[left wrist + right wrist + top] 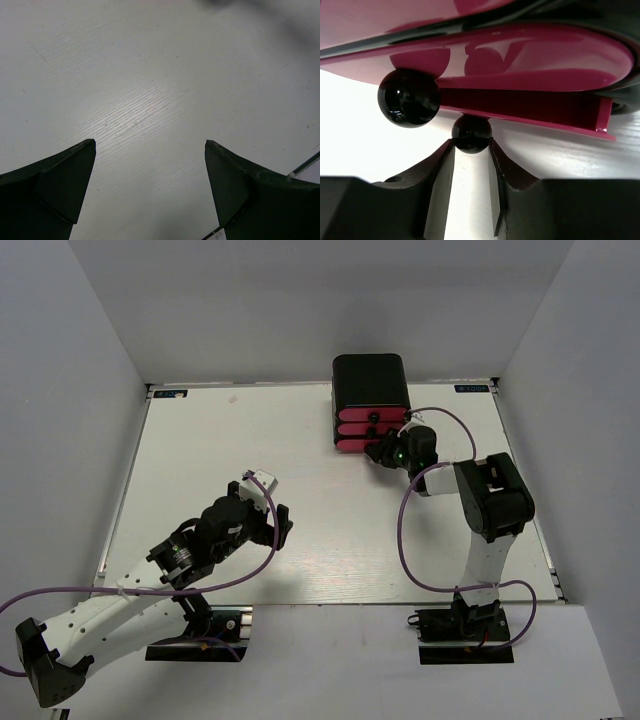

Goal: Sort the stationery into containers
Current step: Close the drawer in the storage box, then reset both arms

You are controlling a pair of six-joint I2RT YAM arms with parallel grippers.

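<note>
The glossy black cabinet (369,378) stands at the back of the table with three pink drawers (352,429) facing me. My right gripper (384,451) is at the lowest drawer. In the right wrist view it (471,143) is shut on that drawer's small black knob (471,133), below the pink drawer front (540,75). A second, larger-looking black knob (409,98) sits up and to the left. My left gripper (281,524) is open and empty over bare table in the left wrist view (150,142). No pens, markers or eraser block show in any view.
The white table (250,440) is walled in by grey panels on the left, back and right. Purple cables (405,530) loop beside each arm. The left arm lies low across the near left of the table.
</note>
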